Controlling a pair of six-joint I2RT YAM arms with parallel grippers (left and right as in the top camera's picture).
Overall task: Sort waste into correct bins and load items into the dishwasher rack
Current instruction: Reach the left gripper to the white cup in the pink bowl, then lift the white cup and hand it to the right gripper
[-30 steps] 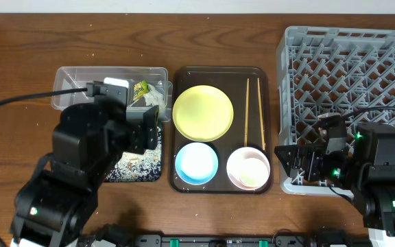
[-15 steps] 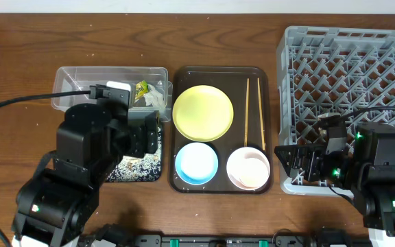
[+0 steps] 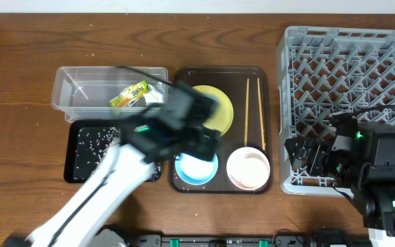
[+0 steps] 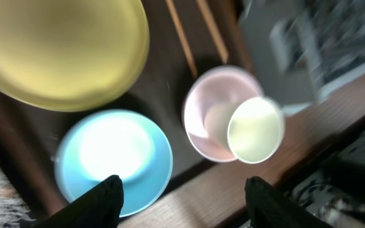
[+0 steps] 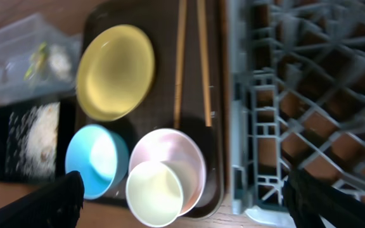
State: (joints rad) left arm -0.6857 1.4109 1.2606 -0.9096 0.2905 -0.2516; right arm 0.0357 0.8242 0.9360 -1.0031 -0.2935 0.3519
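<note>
Looks like cup-grabbing time: seeing the left hand [image 4: 184, 190] partly open with nothing in it, hanging right above the round light-blue bowl [image 4: 113, 158] on the big dark brown serving tray [image 3: 184, 74]. As for the right hand [image 5: 182, 196], it's wide open and empty by the near corner of the large grey plastic lattice rack [image 3: 352, 82], with no dishes in the part on show. Best bet for doing this well: move right, pinch the whitish cup's rim with one finger inside and one outside, and stay off the round pale-yellow plate [image 4: 62, 50] nearby and the white-pinkish bowl [image 4: 211, 111] holding the small whitish cup [image 4: 255, 130]. Then lift clear of the tray lip and the two thin wooden chopsticks [image 3: 252, 113] before swinging toward the rack. Seems done on the waste side, judging by the green-yellow snack wrapper [image 3: 129, 94] in the clear plastic tub [image 3: 67, 103] and the white rice scraps [image 3: 91, 140] on the shallow black tray [image 3: 74, 171]. Hard to read the overhead around the left arm, thanks to motion smear hiding part of the blue bowl and plate. Can't pick out the crumpled white tissue for sure. Blurry wrist shots too, cutting off both sets of fingers at the bottom edge.
</note>
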